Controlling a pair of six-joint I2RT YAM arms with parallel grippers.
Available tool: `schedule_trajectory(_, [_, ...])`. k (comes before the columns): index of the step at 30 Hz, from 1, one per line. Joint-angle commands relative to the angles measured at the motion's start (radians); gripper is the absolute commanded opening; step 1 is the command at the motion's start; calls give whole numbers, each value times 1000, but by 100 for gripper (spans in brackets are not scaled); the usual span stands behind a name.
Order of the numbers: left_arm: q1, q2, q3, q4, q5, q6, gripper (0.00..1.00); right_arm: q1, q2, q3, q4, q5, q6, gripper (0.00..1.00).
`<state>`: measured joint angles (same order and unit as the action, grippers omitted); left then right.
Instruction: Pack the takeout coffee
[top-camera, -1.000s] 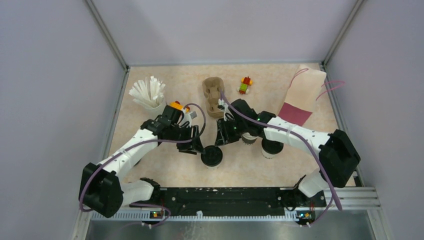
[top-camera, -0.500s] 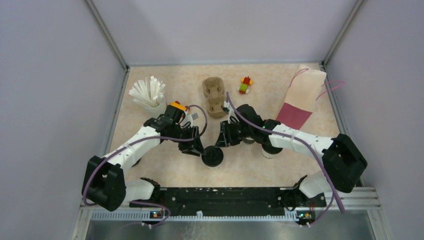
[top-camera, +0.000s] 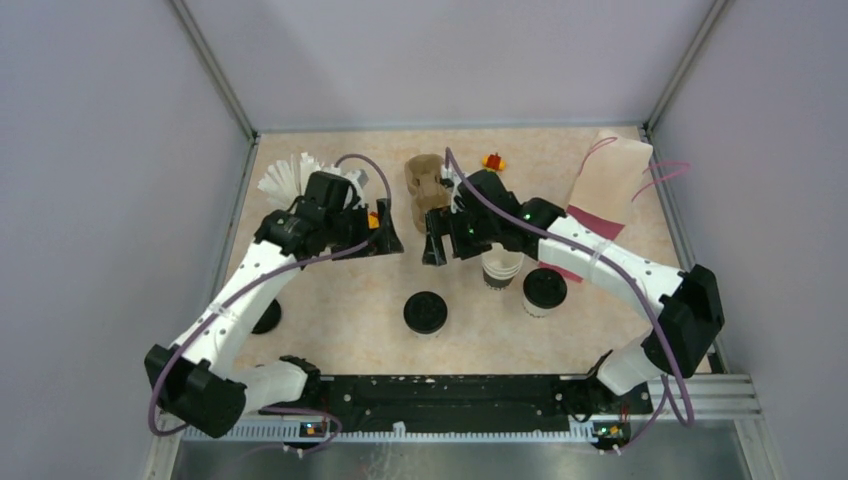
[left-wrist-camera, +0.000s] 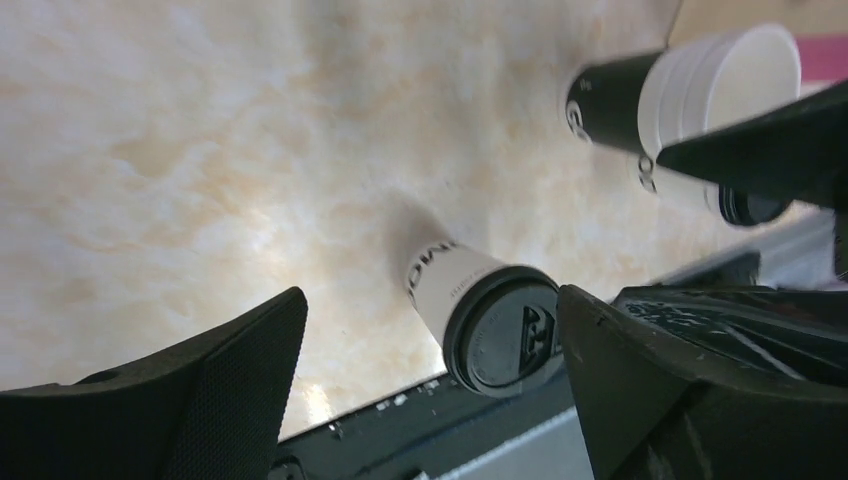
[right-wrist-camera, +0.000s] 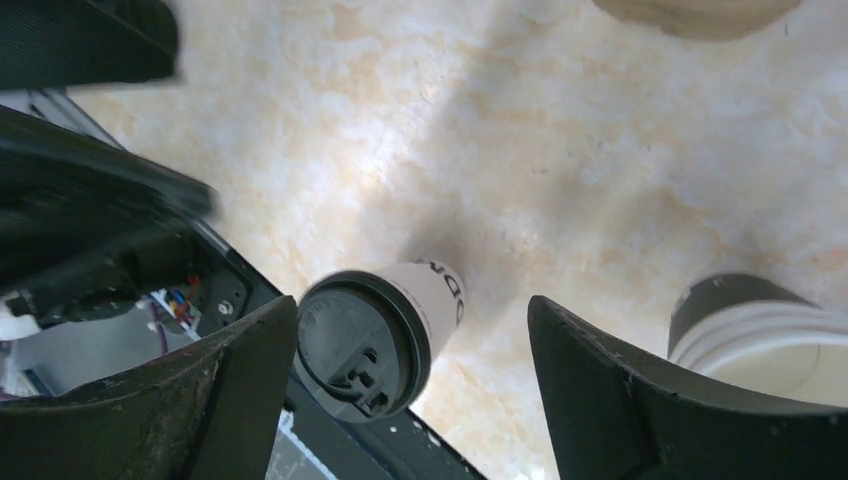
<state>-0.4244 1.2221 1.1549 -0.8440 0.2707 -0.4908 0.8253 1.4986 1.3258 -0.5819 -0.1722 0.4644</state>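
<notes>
Marbled surface (top-camera: 330, 290), lidded cup (top-camera: 424, 312) standing free.
Left tool (top-camera: 388, 240) and right tool (top-camera: 434, 248) both gape open, empty, at its eleven and twelve o'clock.

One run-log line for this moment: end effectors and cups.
left end effector: open, empty | right end effector: open, empty | centre lidded cup: upright, free | unlidded cup: upright

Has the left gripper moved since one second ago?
Yes. The left gripper left the middle lidded cup, which stayed put, and went up the view toward the pulp tray.

Lab cell: grey walls (top-camera: 120, 150), marbled table (top-camera: 340, 300)
</notes>
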Motion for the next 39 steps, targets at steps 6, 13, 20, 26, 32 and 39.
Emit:
schedule_trajectory(6, [6,-237,73,-51,-538,-50,99,132,13,59,-169,153,18,86])
schedule_trajectory(13, [6,-397,84,-28,-686,-41,99,265,82,141,-227,284,-5,88])
schedule_trajectory(20, [6,-507,79,61,-755,11,99,315,161,258,-315,342,-78,90])
schedule_trajectory(26, [6,-512,120,47,-781,21,99,338,188,258,-316,322,-69,90])
schedule_trajectory(32, [6,-547,121,99,-779,64,99,356,221,269,-316,330,-70,90])
schedule_trajectory(39, [6,-531,105,100,-769,66,99,373,240,251,-319,315,-76,89])
